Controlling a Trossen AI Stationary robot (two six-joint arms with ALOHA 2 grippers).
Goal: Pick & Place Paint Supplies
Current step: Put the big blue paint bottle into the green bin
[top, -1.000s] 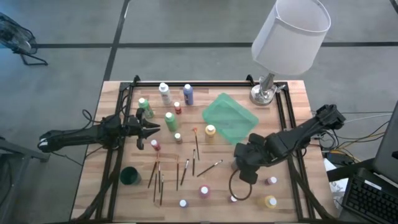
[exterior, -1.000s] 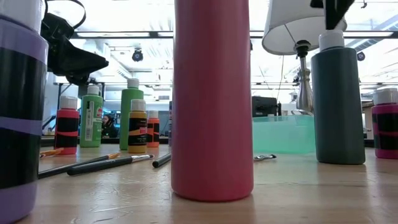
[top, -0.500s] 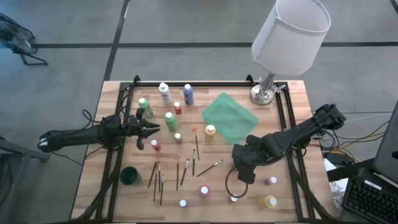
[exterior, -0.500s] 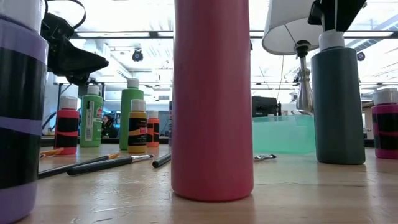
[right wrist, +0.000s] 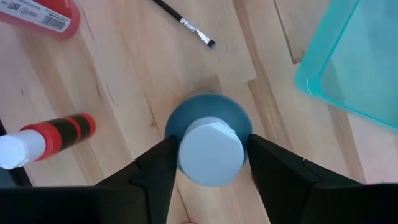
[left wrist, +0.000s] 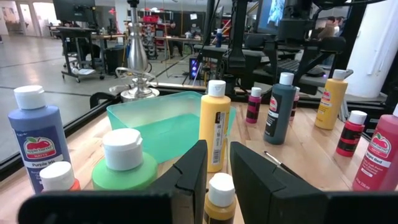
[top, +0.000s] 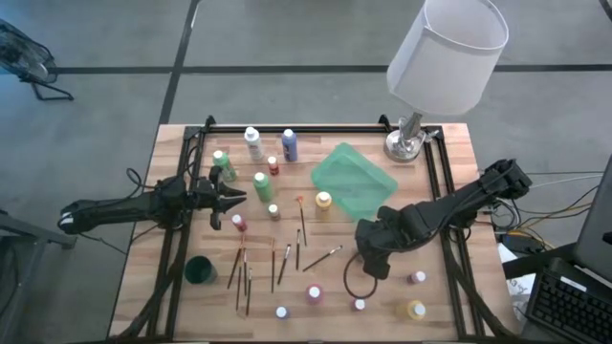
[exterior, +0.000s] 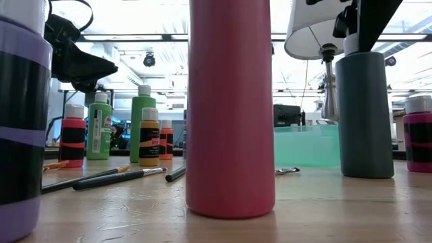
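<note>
The right gripper [right wrist: 211, 163] has come down over the dark grey-blue paint bottle [right wrist: 208, 146] in the last second, and that is the one thing that has really moved on this table. A moment ago its fingers hung clear above the white cap; now, in the low view, they sit down around the cap and neck of that bottle [exterior: 364, 111], and looking down past the wrist I see one finger [right wrist: 158, 165] on each side of the shoulder, drawn in close, with the bottle standing upright on the wooden table [top: 449, 172] just beside the translucent green tray [top: 354, 180]. The jaws have narrowed but I cannot say they have bitten yet: they look as good as touching the bottle, which has not left the wood. I take it as the start of a pick, with the squeeze about to finish and the lift to follow, most likely toward the tray next door. The left gripper [left wrist: 214, 165] has not stirred; it waits over on the left side of the table among the green, yellow and red bottles, its fingers nearly together with only a narrow slot between them and nothing in it, a small yellow bottle [left wrist: 221, 196] standing just ahead. The brushes [top: 273, 263] lie scattered mid-table and the tray looks empty, so hardly anything is put away.
</note>
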